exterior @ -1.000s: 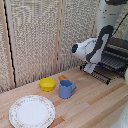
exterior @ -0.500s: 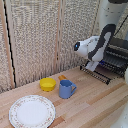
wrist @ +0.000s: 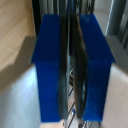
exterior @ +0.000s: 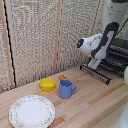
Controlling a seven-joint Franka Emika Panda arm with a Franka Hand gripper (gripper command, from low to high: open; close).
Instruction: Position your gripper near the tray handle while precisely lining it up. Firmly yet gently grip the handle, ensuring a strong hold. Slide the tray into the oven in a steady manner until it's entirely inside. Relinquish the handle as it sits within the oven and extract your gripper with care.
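no readable txt, labels or nos.

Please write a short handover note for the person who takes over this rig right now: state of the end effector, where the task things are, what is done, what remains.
End effector: down at the tray handle; in the wrist view its blue fingertips stand close on either side of a thin dark bar, seemingly shut on it.
Tray: sticks out of the oven front, at the exterior view's right.
Done: approach, alignment, apparently the grasp.
Left: slide the tray fully in, release, withdraw.
Blue mug, yellow bowl and plate sit apart on the table.
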